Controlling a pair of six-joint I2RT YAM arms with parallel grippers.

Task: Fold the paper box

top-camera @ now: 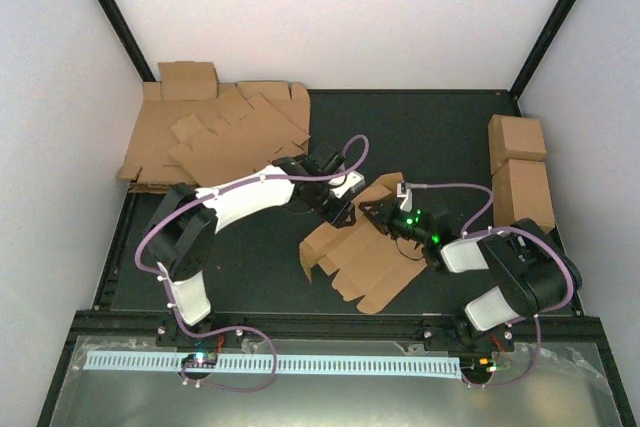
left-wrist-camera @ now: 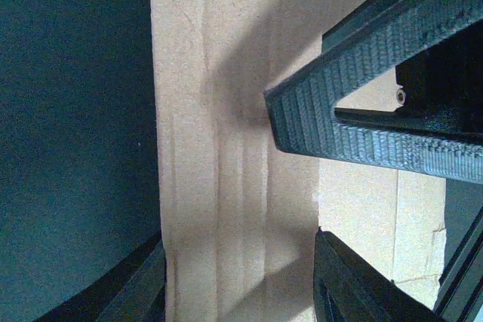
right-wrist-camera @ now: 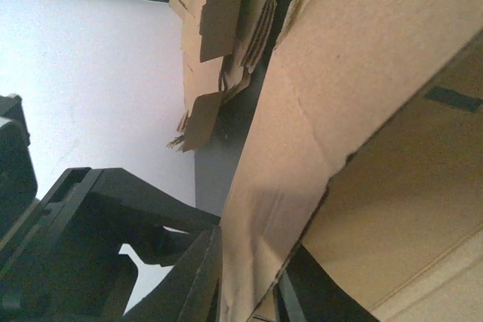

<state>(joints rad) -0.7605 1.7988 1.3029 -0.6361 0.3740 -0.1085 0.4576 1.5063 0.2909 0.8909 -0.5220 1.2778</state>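
Note:
The paper box (top-camera: 365,252), a brown die-cut sheet with flaps, lies partly raised mid-table. Both grippers meet at its far upper edge. My left gripper (top-camera: 335,209) comes in from the left. In the left wrist view a creased strip of the box (left-wrist-camera: 234,148) fills the span between the left gripper's (left-wrist-camera: 238,277) two fingers, both touching its sides. My right gripper (top-camera: 378,213) reaches in from the right. In the right wrist view a panel of the box (right-wrist-camera: 317,96) passes between the right gripper's (right-wrist-camera: 249,292) fingers, with no gap showing.
A heap of flat cardboard sheets (top-camera: 220,137) lies at the back left, also showing in the right wrist view (right-wrist-camera: 226,28). Two cardboard cuboids (top-camera: 517,139) (top-camera: 524,192) stand at the right edge. Black posts rise at both rear corners.

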